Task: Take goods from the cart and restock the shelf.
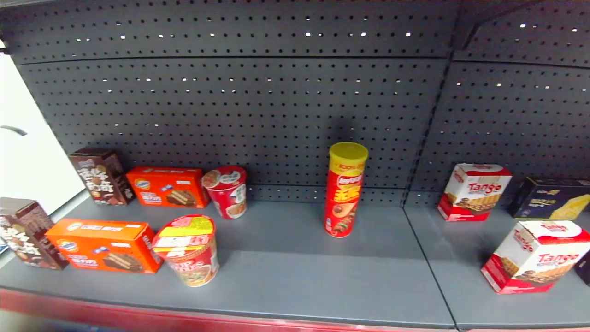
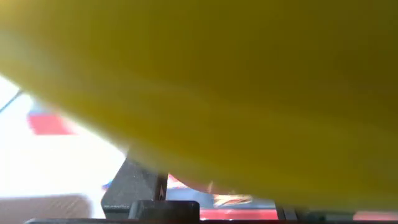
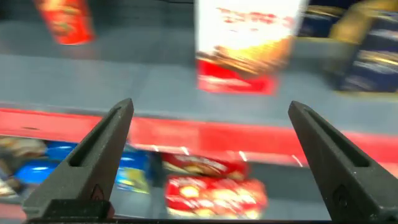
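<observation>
The grey shelf (image 1: 286, 272) carries a red chip can with a yellow lid (image 1: 343, 191) standing upright near the middle. In the right wrist view my right gripper (image 3: 210, 106) is open with nothing between its fingers. It hangs in front of the shelf's red front edge (image 3: 186, 134), facing a white-and-red wafer box (image 3: 245, 43). Below that edge lie red snack packets (image 3: 211, 186) and blue packets (image 3: 37, 171). A large yellow surface (image 2: 236, 81) sits right against the left wrist camera; what it belongs to is unclear.
The shelf's left end holds two brown boxes (image 1: 27, 233), two orange boxes (image 1: 103, 244) and two cup noodles (image 1: 189, 251). Two wafer boxes (image 1: 534, 256) and a dark blue box (image 1: 548, 198) are at the right. Bare shelf lies around the can.
</observation>
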### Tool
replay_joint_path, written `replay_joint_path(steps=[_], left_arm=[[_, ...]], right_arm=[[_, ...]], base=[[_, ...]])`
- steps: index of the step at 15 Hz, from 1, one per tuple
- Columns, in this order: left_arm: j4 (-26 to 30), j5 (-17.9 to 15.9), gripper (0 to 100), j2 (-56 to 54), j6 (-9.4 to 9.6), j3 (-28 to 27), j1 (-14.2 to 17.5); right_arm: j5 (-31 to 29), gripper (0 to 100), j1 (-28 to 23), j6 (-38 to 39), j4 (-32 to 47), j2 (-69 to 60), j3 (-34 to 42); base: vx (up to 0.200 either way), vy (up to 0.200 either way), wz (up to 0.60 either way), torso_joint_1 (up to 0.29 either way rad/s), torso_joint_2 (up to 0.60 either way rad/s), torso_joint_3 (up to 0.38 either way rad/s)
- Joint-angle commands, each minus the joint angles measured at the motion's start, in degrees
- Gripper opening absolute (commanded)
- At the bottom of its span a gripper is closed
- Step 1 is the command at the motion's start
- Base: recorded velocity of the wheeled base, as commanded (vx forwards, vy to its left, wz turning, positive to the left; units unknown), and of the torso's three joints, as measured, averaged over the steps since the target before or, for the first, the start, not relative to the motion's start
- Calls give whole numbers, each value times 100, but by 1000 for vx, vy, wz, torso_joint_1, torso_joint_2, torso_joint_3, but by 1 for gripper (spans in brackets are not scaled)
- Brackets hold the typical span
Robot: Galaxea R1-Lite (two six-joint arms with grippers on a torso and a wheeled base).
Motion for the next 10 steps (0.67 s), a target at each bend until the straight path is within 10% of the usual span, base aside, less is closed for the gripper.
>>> replay_joint_path(steps=[1,10], left_arm=[[500,3,0,-10,6,-208,1],[957,21,0,-247,-12,-366,1]], right_arm=[[2,100,0,-2,-1,8,0],[2,100,0,-2,-1,8,0]], base=[[0,0,0,0,0,0],[0,0,0,0,0,0]])
